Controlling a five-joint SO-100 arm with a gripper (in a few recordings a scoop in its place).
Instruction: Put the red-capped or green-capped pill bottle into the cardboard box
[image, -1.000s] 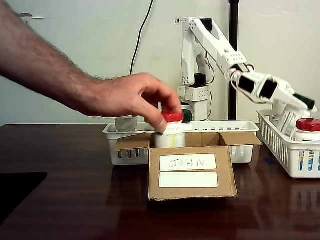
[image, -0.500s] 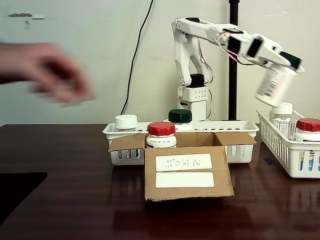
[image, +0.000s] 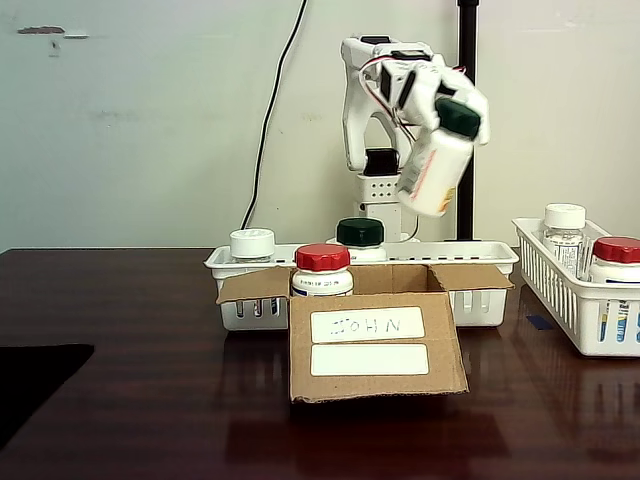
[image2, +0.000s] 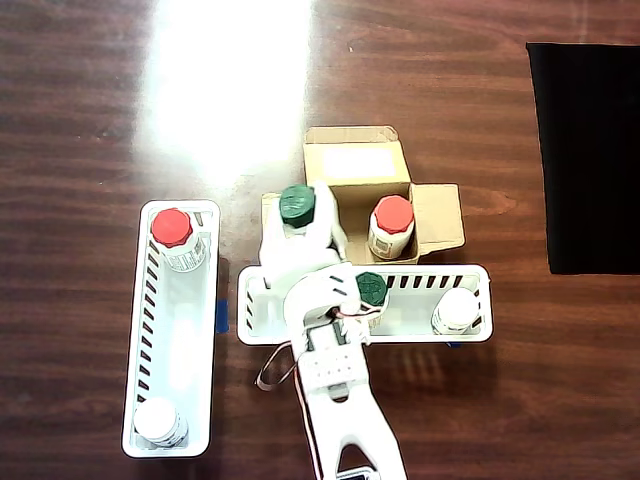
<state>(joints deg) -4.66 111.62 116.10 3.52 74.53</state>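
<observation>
While the white arm folded high above the desk, its fingers were closed around a green-capped pill bottle, carried tilted in the air, cap uppermost. In the overhead view the bottle hung over the right edge of the cardboard box. Inside the box stood a red-capped bottle. Behind it, a white basket held another green-capped bottle.
</observation>
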